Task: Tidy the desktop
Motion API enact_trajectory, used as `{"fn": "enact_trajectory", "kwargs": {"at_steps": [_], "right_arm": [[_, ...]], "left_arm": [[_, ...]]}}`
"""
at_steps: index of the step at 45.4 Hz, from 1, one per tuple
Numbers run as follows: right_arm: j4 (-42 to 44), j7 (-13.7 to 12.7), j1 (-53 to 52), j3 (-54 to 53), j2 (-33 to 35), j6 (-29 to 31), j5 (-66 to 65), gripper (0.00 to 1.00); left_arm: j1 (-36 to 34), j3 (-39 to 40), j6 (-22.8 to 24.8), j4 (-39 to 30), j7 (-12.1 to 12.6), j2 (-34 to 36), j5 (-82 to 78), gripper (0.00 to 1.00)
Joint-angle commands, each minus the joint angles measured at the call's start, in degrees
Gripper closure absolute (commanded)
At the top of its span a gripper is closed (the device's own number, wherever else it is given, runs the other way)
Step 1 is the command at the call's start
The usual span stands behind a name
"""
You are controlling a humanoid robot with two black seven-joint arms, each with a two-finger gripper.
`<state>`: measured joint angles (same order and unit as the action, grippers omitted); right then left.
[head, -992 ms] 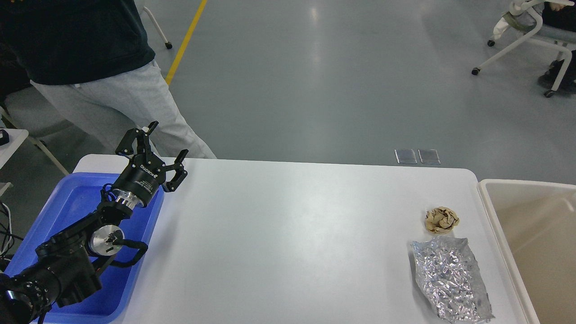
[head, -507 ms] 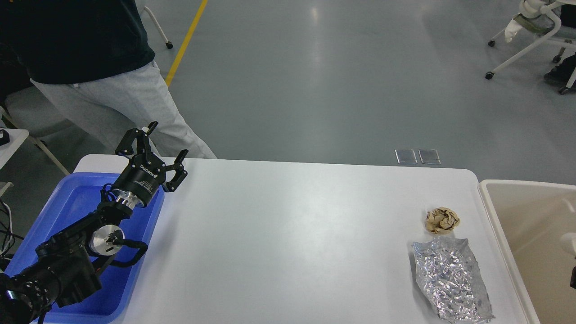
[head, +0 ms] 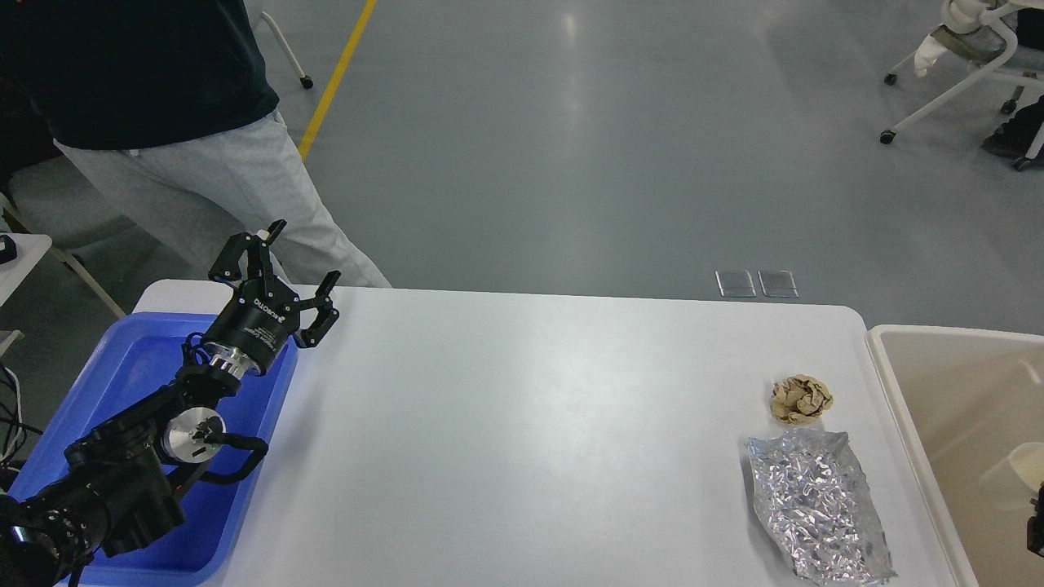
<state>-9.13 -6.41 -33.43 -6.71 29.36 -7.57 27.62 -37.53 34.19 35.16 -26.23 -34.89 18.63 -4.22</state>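
At the far left of your view a blue plastic tray [head: 130,383] sits on the left end of the desktop [head: 522,440], and your left arm reaches in over it from the lower left corner. The left gripper [head: 300,259] is raised above the tray's far right corner with its two black fingers spread wide apart and nothing between them. Behind it, off the table, a person in a dark top and light grey trousers [head: 220,187] stands on the grey floor beside a yellow floor line [head: 334,77]. Moving right, the middle of the white desktop is a broad smooth stretch that fills most of your view, its far edge running across the picture and its rounded corner showing at upper right. Near the right end lies a crumpled brown paper ball [head: 801,399], and just in front of it, close but apart, a crinkled sheet of silver foil [head: 816,505] lies flat, reaching toward the near edge. Just beside the desktop's right edge stands a beige bin [head: 913,424], with a pale rounded object [head: 1026,466] inside it at the picture's edge. A small dark piece [head: 1037,522] pokes in at the right edge over the bin; you cannot tell whether it is your right gripper or how its fingers stand.
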Motion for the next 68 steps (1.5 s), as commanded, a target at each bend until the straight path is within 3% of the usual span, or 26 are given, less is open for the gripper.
{"fn": "enact_trajectory", "kwargs": {"at_steps": [1,10,16,27,36,47,61,68], "right_arm": [[-0.53,0.17,-0.15,0.2,-0.88,0.01,-2.56,0.01],[-1.59,0.35,-2.08,-0.41,-0.09,0.72,-9.51,0.01],[-3.87,0.35,-6.21,-1.72,2.89,6.42,-9.42,0.01],[-14.76,0.96,-13.59,-9.9,8.96,12.84,-9.42,0.0],[-23.11,1.23,-17.11,-19.12,9.75,16.63,-9.42,0.01],[-30.94,1.23,-20.1,-27.74,5.63,16.54,-9.33,0.01],[-30.5,1.32,-23.09,-37.84,-5.71,16.71,-9.42,0.01],[-30.68,3.51,-22.04,-39.96,-9.67,16.8,-9.42,0.01]], "left_arm": [[0.0,0.0,0.0,-0.05,0.0,0.0,0.0,0.0],[0.0,0.0,0.0,0.04,0.0,0.0,0.0,0.0],[0.0,0.0,0.0,0.04,0.0,0.0,0.0,0.0],[0.0,0.0,0.0,-0.05,0.0,0.0,0.0,0.0],[0.0,0.0,0.0,0.04,0.0,0.0,0.0,0.0],[0.0,0.0,0.0,-0.05,0.0,0.0,0.0,0.0],[0.0,0.0,0.0,-0.05,0.0,0.0,0.0,0.0],[0.0,0.0,0.0,-0.05,0.0,0.0,0.0,0.0]]}}
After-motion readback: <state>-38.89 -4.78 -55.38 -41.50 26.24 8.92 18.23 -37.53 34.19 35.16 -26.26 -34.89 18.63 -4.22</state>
